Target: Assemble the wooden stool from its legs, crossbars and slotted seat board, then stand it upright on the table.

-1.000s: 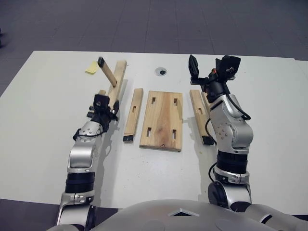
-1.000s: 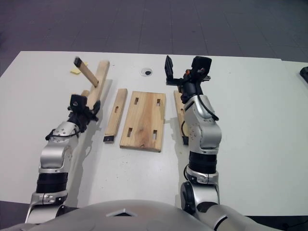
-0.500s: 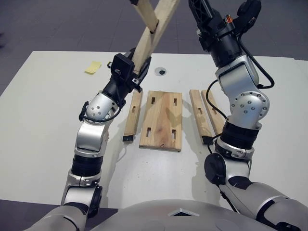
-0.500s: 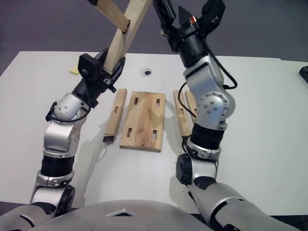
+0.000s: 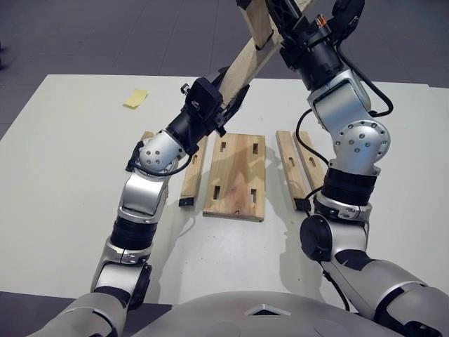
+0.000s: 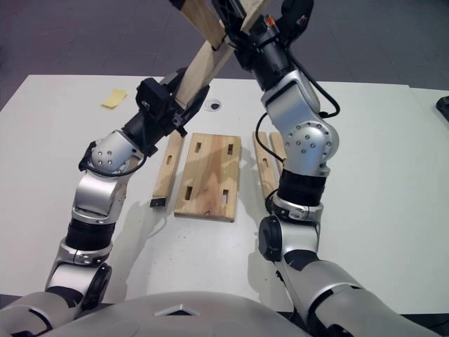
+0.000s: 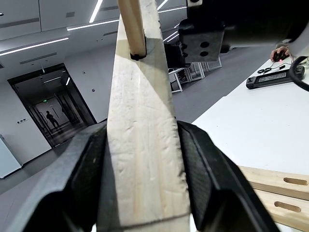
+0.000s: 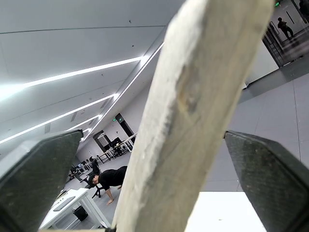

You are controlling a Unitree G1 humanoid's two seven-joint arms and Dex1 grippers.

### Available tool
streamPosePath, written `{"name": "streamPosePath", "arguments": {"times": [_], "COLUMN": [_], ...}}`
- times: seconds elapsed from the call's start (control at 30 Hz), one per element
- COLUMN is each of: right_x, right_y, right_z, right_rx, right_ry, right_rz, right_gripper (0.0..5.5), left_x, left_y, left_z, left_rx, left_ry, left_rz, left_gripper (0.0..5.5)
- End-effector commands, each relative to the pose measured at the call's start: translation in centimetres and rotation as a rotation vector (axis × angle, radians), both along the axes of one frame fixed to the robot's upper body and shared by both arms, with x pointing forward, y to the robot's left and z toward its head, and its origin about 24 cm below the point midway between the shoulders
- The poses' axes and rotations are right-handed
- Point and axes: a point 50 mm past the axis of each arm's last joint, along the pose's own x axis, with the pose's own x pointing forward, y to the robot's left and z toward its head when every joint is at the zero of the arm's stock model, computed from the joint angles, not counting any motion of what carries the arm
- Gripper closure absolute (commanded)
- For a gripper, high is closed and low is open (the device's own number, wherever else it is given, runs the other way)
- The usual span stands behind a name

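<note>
- One white table carries the whole job from where I sit; I place everything else by the seat board lying on it.
- One seat board lies flat at mid-table, with four slots cut through its upturned face.
- One raised leg slants through the air above the board's far left corner. Its top leans over toward the board's right side, well clear of the table.
- One loose leg lies flat just left of the board, parallel to its long edge, with a black cap on the near end.
- Two more pieces lie flat just right of the board, side by side. The inner piece runs parallel to the board's long edge, and the outer piece is partly hidden by my right arm.
- One crossbar is plugged into the raised leg near its middle and juts up and away to the board's left.
- My left gripper is clenched on the raised leg's lower part, above the board's far left corner, with a finger pressed to each flank.
- My right gripper sits high above the board's far edge at the leg's upper end. Its fingers are spread with the wood between them and a gap showing, so it is grasping nothing.
- One wood stub peeks out past my left arm, farther left of the board than the loose leg.
- One yellow sticky note lies well to the left of the board's far edge.
</note>
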Motion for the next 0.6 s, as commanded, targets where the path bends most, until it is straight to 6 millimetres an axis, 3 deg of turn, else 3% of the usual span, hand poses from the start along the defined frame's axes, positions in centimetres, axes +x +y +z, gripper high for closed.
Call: {"name": "streamPosePath", "arguments": {"times": [0.03, 0.43, 0.6], "right_x": [0.1, -1.0, -1.2], "right_y": [-0.2, -3.1, -2.9], "right_z": [1.1, 0.9, 0.4], "right_rx": [-0.003, 0.02, 0.033], "right_ry": [-0.021, 0.016, 0.039], "right_rz": [-0.009, -0.029, 0.015], "right_gripper": [0.37, 2.34, 3.23], "left_x": [-0.1, 0.2, 0.3], "left_y": [-0.3, -0.3, -0.3], "left_z": [0.0, -0.3, -0.2], "left_rx": [0.021, 0.052, 0.058], "left_ry": [-0.02, -0.027, -0.035], "left_rz": [-0.015, -0.027, -0.035], "left_gripper": [3.41, 3.41, 3.41]}}
